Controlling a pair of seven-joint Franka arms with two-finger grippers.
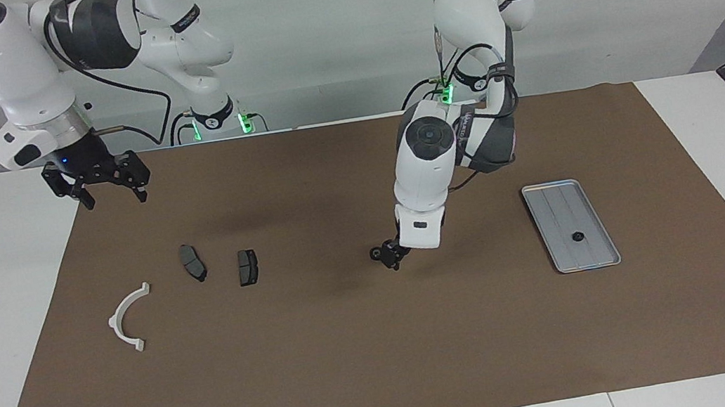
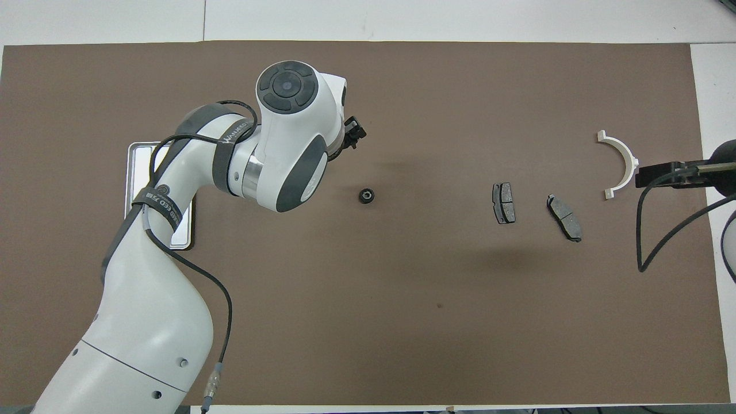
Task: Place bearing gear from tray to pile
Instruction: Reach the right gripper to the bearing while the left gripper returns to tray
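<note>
A small black bearing gear lies free on the brown mat mid-table; it also shows in the facing view. My left gripper is open and empty, low over the mat right beside that gear; the overhead view shows it too. A second black gear sits in the silver ribbed tray toward the left arm's end; my left arm partly covers the tray from above. The pile is a white half-ring bracket and two dark brake pads. My right gripper waits open.
The brown mat covers most of the white table. My right gripper hangs over the mat's edge at the right arm's end, beside the bracket. Its black cable loops down there.
</note>
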